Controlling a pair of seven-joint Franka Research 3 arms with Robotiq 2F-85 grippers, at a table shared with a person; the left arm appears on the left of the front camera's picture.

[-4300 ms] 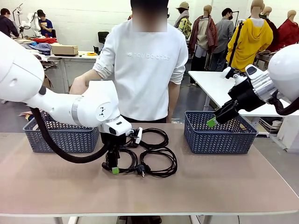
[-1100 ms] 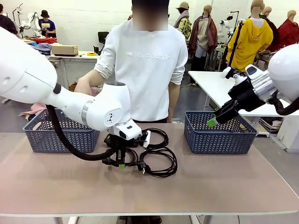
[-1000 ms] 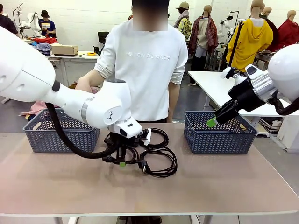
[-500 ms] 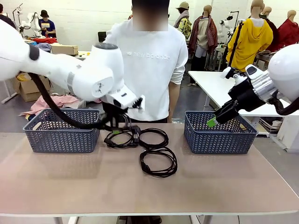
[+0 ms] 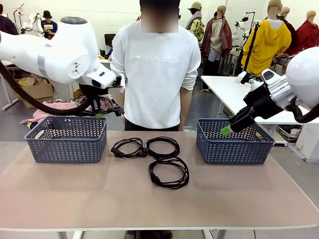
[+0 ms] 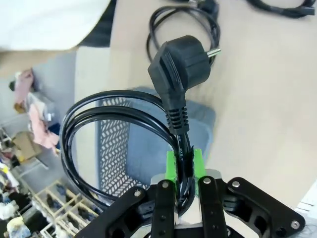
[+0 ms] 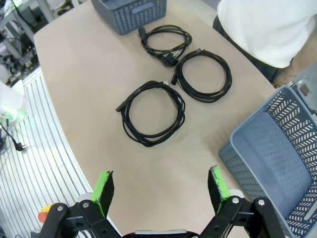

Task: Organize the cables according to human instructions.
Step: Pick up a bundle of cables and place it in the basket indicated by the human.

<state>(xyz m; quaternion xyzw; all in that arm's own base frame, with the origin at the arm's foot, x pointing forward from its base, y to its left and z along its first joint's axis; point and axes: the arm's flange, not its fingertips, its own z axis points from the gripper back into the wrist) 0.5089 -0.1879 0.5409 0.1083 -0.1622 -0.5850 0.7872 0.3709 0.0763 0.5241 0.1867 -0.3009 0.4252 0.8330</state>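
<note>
At the left end of the light brown tabletop stood a blue-grey plastic basket with a herringbone lattice wall. Above its open top hung the left gripper, its green-padded jaws clamped on a thin black coiled power cord, which dangled in the air over the basket. In the left wrist view the green pads pinched that cord just under its round black plug. The plug stood beyond the fingertips and the loops swept off to one side, with the basket beneath them.

Towards the middle of the table lay three more cables. A second black cord coil lay flat, touching a third black cord coil just to its right. A fourth black cord coil lay nearer the robot's edge, just in front of the third. Behind them, at the far side, stood a person in a white long-sleeved top.

To the right sat a matching blue-grey lattice basket. The right gripper hovered near its left part. The right wrist view showed its jaws spread wide with nothing between them.
</note>
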